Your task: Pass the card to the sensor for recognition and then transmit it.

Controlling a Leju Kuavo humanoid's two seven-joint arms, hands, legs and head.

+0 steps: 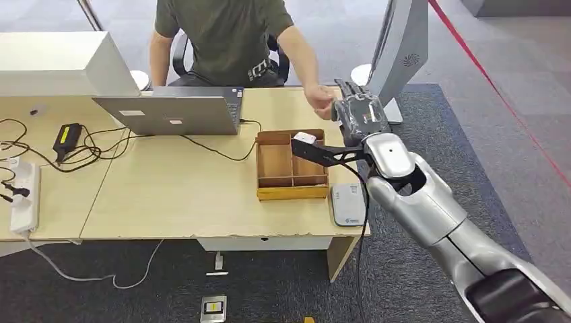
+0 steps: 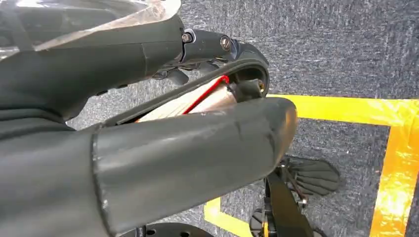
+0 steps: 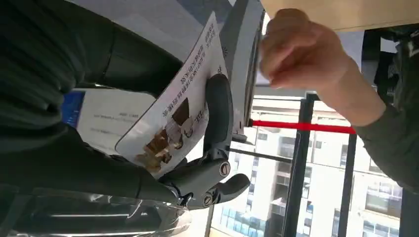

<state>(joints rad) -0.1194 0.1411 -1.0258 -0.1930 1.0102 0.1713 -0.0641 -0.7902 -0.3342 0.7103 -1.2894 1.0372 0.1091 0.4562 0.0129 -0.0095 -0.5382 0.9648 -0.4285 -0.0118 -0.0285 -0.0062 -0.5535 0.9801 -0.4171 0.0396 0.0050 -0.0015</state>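
Card (image 3: 170,118) is sitting pinched in the right hand (image 1: 362,114), its fingers (image 3: 217,106) grasping it, raised beyond the desk's (image 1: 168,195) far right corner toward the person's hand (image 1: 320,101); handover is underway, I judge, needing release next. Left hand's fingers: cannot tell.

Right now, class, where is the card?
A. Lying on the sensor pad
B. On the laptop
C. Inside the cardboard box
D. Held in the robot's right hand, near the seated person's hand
D: the right wrist view shows the card gripped by the right hand, close to the person's hand.
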